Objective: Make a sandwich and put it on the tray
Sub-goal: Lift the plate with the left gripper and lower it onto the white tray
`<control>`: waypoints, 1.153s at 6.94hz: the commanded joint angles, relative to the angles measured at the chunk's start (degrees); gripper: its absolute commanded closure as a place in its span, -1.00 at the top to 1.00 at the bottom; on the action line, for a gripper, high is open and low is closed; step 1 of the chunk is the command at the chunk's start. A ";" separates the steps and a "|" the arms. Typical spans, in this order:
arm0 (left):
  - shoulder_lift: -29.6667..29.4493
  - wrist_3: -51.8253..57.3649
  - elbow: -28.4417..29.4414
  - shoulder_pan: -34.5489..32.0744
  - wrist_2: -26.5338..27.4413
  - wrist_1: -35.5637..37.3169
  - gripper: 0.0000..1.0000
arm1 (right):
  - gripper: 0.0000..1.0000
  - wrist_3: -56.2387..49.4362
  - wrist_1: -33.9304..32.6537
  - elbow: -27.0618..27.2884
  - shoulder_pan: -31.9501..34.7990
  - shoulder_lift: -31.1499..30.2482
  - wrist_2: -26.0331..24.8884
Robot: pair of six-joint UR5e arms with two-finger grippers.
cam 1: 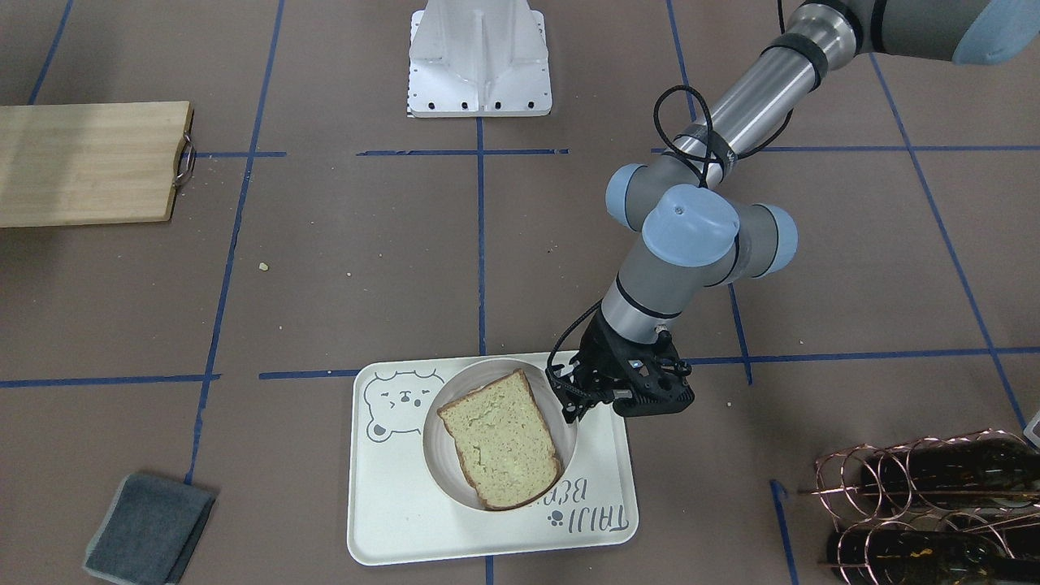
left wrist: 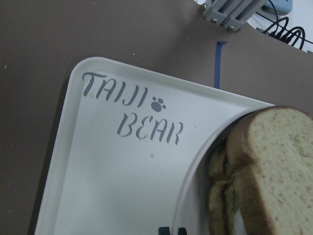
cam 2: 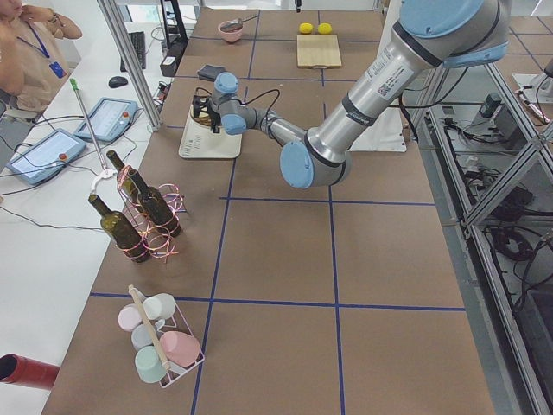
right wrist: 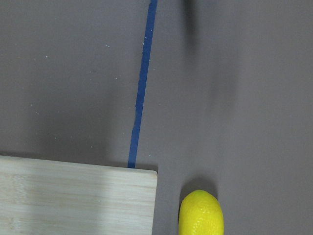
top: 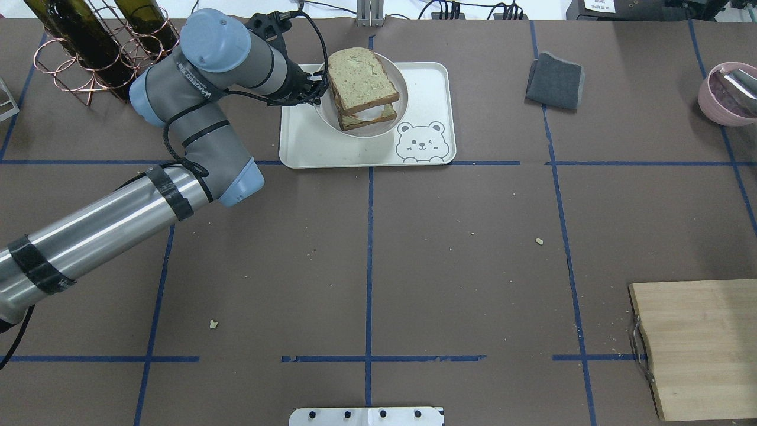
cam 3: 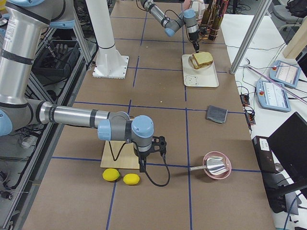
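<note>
The sandwich (cam 1: 504, 439), two greenish-tan bread slices with a bit of white egg (top: 372, 112) between, lies on the round beige plate (cam 1: 435, 463). The plate is held just above the cream tray (cam 1: 390, 520) with the bear drawing and "TAIJI BEAR" lettering. My left gripper (cam 1: 571, 409) is at the plate's rim, its jaws close together on the rim; the left wrist view shows its fingertips (left wrist: 164, 230) at the rim beside the sandwich (left wrist: 279, 166). My right gripper (cam 3: 151, 155) hangs over the table by the cutting board; it is open.
A wooden cutting board (top: 704, 349) with two lemons (cam 3: 120, 176) beside it lies at the robot's near right. A grey cloth (top: 556, 80) and a pink bowl (top: 727, 92) lie right of the tray. A copper rack with wine bottles (top: 89, 47) stands behind the left arm.
</note>
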 commanded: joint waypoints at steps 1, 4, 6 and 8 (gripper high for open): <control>-2.50 0.38 5.71 0.33 0.40 -2.52 -1.00 | 1.00 -0.07 -0.02 -0.15 0.01 0.15 0.00; -2.42 4.39 5.28 1.03 0.49 -2.61 0.43 | 1.00 -0.07 -0.02 -0.15 0.01 0.16 0.00; 1.50 7.41 -3.17 -1.06 -0.12 -0.95 1.00 | 1.00 0.02 -0.02 -0.24 0.01 0.16 0.00; 11.95 16.32 -23.10 -4.05 -5.53 13.48 1.00 | 1.00 0.02 -0.02 -0.15 0.01 -0.11 0.00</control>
